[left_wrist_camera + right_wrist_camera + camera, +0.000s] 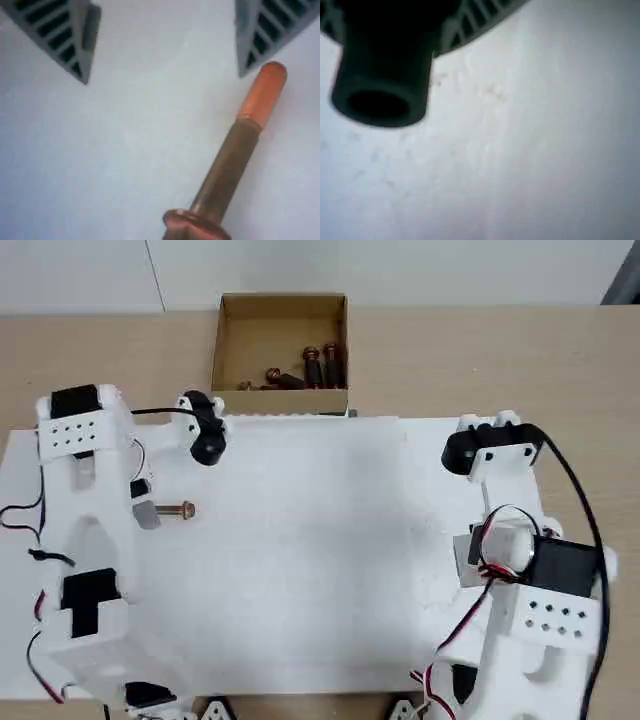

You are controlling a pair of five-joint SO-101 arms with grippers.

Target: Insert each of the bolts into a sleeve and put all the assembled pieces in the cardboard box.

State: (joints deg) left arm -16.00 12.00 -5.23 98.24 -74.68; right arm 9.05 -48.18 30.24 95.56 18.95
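The copper-coloured bolt lies flat on the white sheet, over by the left arm and well short of the cardboard box. The left gripper hangs just over it with its jaws released and wide apart. The bolt isn't in the gap. Its orange tip sits just beside the tip of one ribbed finger, and the brown shank runs away from the jaws to the flanged head. The other finger stands well apart from it, over bare sheet. From above, the bolt lies crosswise, just beside the left gripper.

The right gripper is clenched on a black sleeve, held off the sheet with its open bore facing the wrist camera. One ribbed finger shows beside it. The surface under it is scuffed.

The box sits at the far edge of the sheet, on the wooden table. Several assembled pieces, copper bolts in dark sleeves, lie along its near wall. Between the two arms the sheet is open. The left arm's upper joints stand between the bolt and the sheet's left edge.
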